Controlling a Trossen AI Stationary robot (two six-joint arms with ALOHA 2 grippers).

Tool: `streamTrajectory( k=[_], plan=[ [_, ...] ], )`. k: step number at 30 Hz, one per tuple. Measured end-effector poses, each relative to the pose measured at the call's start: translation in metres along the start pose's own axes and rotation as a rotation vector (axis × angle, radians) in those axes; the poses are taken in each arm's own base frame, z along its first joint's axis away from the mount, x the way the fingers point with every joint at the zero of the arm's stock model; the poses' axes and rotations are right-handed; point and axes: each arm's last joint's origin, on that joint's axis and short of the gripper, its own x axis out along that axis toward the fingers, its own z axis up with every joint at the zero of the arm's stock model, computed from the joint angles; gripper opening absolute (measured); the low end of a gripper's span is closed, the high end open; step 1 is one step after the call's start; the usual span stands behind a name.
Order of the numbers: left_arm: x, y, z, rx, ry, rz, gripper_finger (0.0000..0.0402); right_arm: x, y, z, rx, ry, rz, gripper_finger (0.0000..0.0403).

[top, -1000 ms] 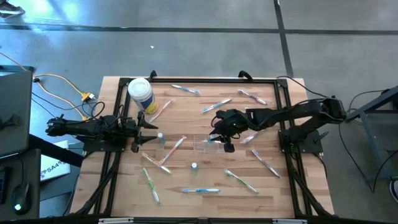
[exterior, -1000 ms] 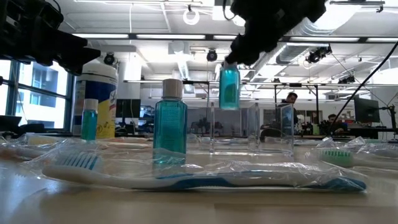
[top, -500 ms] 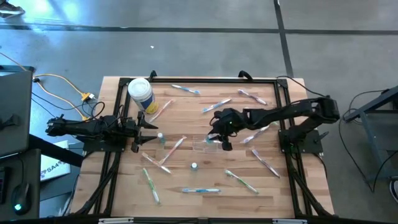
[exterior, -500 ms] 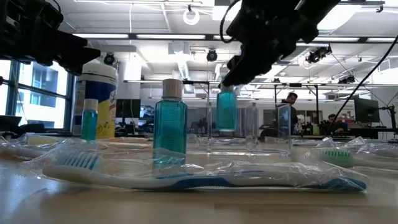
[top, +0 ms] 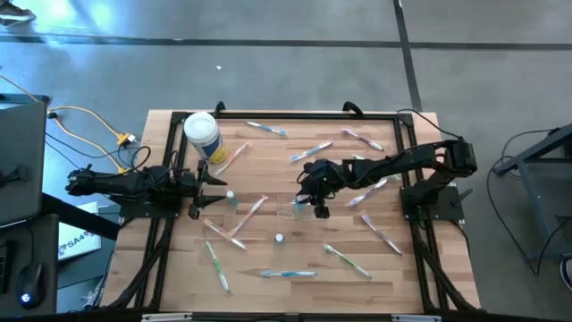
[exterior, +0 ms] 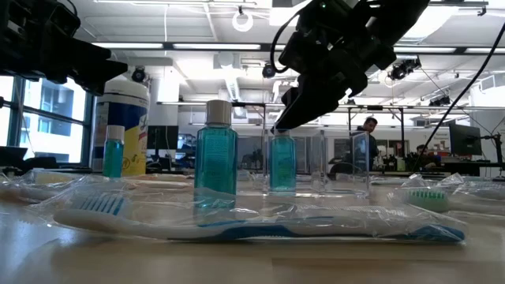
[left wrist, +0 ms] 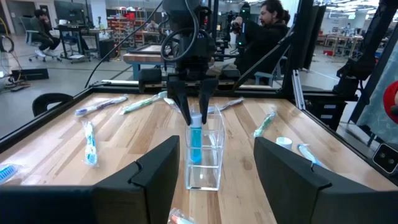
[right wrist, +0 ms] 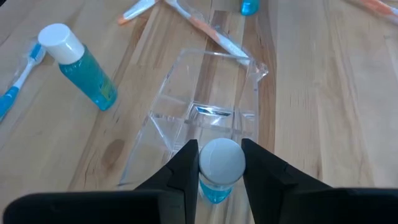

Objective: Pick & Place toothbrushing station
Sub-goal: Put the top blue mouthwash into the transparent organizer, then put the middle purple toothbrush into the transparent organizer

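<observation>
While the right gripper (top: 308,199) pinches a blue-filled bottle (right wrist: 217,171) by its white cap, it hangs over the clear holder (top: 295,208) near table centre, just toward 3 o'clock. Fingers are part-closed on the cap, one each side, so the bottle body stays free and hangs upright; that suits a straight drop into a compartment. In the left wrist view the bottle (left wrist: 196,137) sits low between the holder's (left wrist: 204,152) walls; whether it touches the floor of the holder, cannot tell. Which compartment: appears to be the one nearest the right arm, not certain.

Left gripper (top: 211,190) waits at 9 o'clock, fingers spread, holding nothing, pointed at the holder so its camera frames the insertion.

Loose items are scattered for later picks: one bottle (top: 231,196) just off the left gripper, another (top: 279,239) toward 6 o'clock, wrapped brushes around the board, e.g. one (top: 288,274) at 6 o'clock and one (top: 347,260) toward 5 o'clock. Canister (top: 201,134) stands at 10–11 o'clock, not part of the set.

Judged stage: placing, release not yet made. Risk: cap catching a wall edge and tilting the light holder.
</observation>
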Motion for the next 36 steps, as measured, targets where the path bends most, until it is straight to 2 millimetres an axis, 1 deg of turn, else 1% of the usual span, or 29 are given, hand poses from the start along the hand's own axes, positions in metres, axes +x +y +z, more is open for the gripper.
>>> streamTrajectory(
  k=[6, 8, 12, 15, 19, 23, 30, 36],
  plan=[
    [0.000, 0.000, 0.000, 0.000, 0.000, 0.000, 0.0207, 0.000, 0.000, 0.000, 0.003, 0.002, -0.010, 0.0091],
    [0.000, 0.000, 0.000, 0.000, 0.000, 0.001, 0.0207, 0.000, 0.000, 0.000, 0.009, 0.004, -0.021, 0.0110],
    [0.000, 0.000, 0.000, 0.000, 0.000, 0.001, 0.0207, 0.000, 0.000, 0.000, 0.011, 0.005, -0.024, 0.0168],
    [0.000, 0.000, 0.000, 0.000, 0.000, 0.001, 0.0207, 0.001, 0.002, 0.000, 0.005, 0.005, -0.019, 0.0198],
    [0.000, 0.000, 0.000, 0.000, 0.000, 0.001, 0.0207, 0.001, 0.006, 0.001, -0.004, 0.004, -0.013, 0.0221],
    [0.000, 0.000, 0.000, 0.000, 0.000, 0.002, 0.0207, 0.000, 0.008, 0.002, -0.019, 0.006, -0.052, 0.0234],
    [0.000, 0.000, 0.000, 0.000, 0.000, 0.002, 0.0207, -0.018, 0.013, 0.013, -0.067, -0.035, -0.139, 0.0238],
    [0.000, 0.000, 0.000, 0.000, 0.000, 0.001, 0.0207, -0.049, 0.023, 0.021, -0.082, -0.030, -0.188, 0.0238]
  ],
)
